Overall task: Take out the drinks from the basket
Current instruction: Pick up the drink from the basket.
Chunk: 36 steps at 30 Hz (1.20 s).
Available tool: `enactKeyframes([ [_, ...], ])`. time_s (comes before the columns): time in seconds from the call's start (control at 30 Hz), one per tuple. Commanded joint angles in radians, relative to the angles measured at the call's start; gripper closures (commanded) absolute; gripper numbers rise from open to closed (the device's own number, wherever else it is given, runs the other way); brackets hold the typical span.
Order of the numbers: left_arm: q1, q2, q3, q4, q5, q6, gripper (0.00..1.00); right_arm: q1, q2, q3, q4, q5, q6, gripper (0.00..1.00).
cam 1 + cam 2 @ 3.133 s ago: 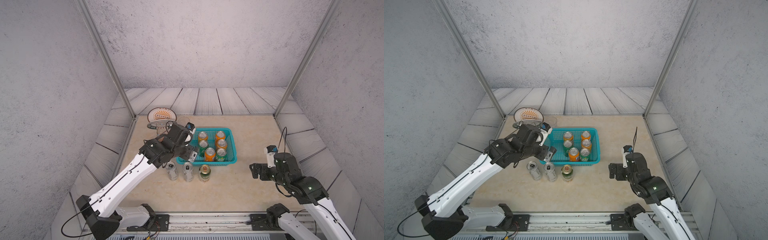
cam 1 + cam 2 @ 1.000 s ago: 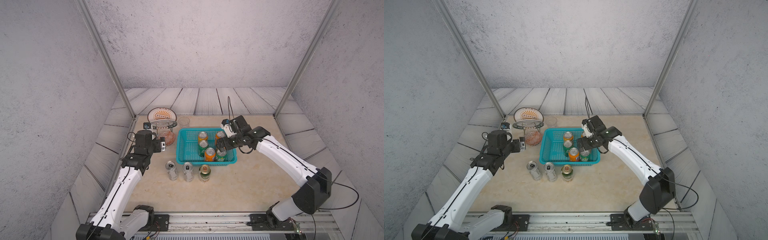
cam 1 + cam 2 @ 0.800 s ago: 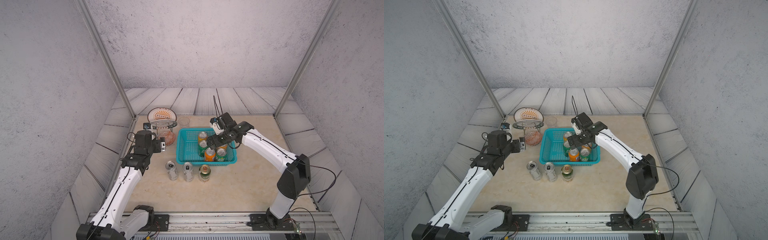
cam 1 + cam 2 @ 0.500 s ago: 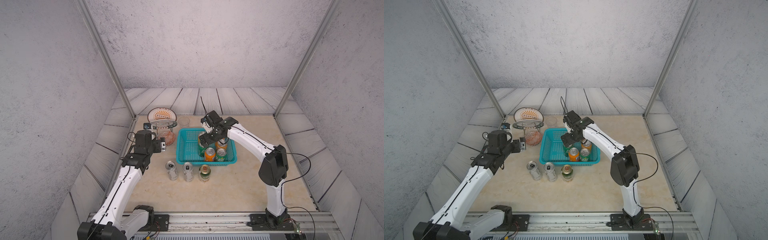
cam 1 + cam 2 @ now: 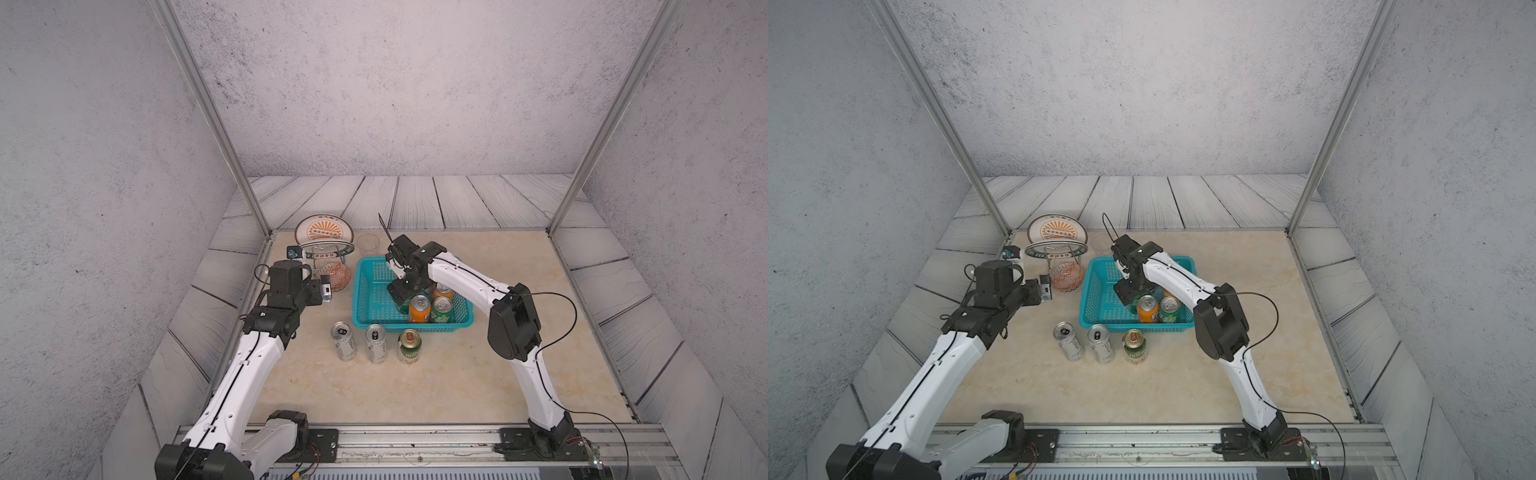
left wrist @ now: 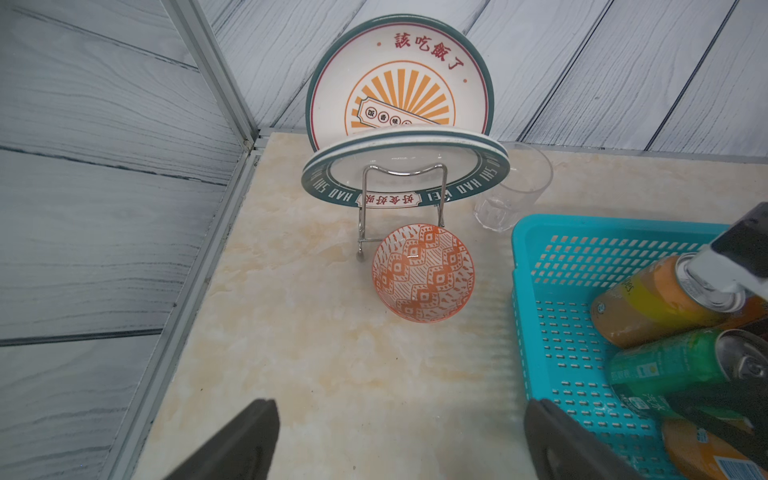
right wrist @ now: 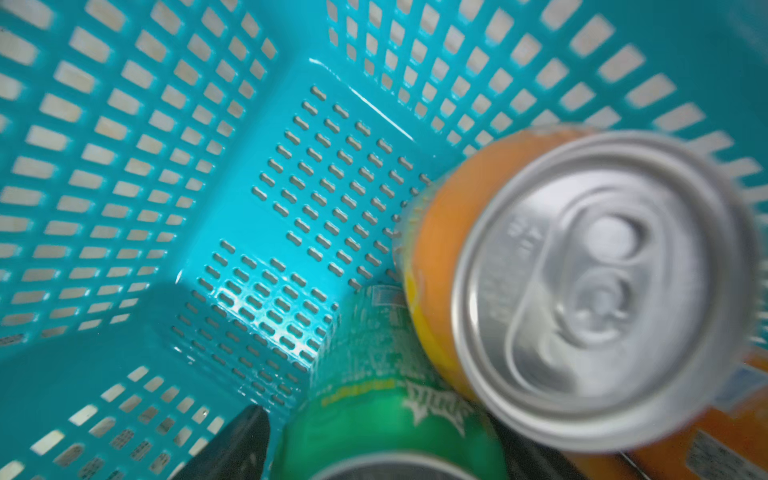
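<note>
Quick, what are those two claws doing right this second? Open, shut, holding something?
Left gripper: open, holding nothing.
Right gripper: jaws either side of a green can in the basket; cannot tell whether it grips it.

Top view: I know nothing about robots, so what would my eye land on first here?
The bright teal basket in the middle of the table, with drink cans inside. The right arm reaches into it, its gripper astride a green can. In front of the basket three more stand in a row: two silver cans and a gold-topped green can.
</note>
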Motion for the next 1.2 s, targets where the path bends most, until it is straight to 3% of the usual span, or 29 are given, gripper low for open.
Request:
enactKeyframes([
  [0.0, 0.01, 0.005, 0.0, -0.004, 0.011, -0.012, 0.01, 0.005, 0.033, 0.032, -0.035, 0.027, 0.002, 0.2],
  [0.47, 0.011, 0.01, 0.002, -0.007, 0.022, -0.015, 0.01, 0.018, -0.006, 0.076, -0.055, 0.039, 0.002, 0.35],
  [1.17, 0.018, 0.018, 0.008, -0.01, 0.036, -0.016, 0.01, 0.037, -0.225, 0.126, -0.133, 0.01, -0.018, 0.39],
])
